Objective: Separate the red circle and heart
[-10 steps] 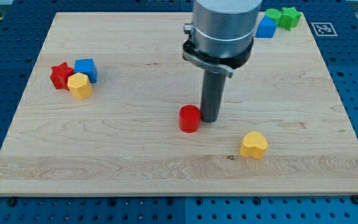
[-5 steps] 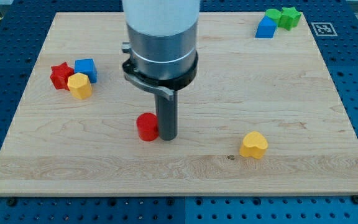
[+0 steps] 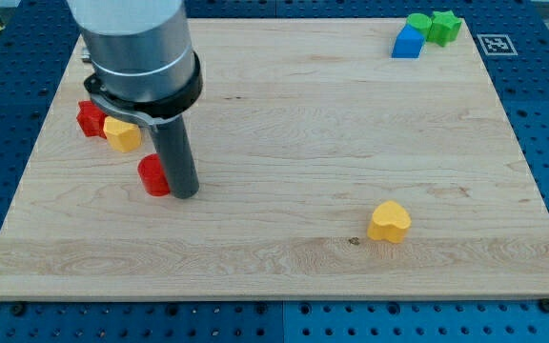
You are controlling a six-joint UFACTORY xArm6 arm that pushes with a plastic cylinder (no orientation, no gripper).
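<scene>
My tip (image 3: 183,193) sits pressed against the red circle (image 3: 153,176), touching it from its 3 o'clock side. The end effector is a bare rod with nothing to open or close, and it holds nothing. The separating push looks well under way: the circle lies at about 9 o'clock on the bench (image 3: 294,114), well apart from the yellow heart (image 3: 389,221) toward 5 o'clock. The next move probably calls for stopping short of the red star (image 3: 89,118) and yellow block (image 3: 122,133) just beyond. The circle is a small glossy red puck, upright.
</scene>
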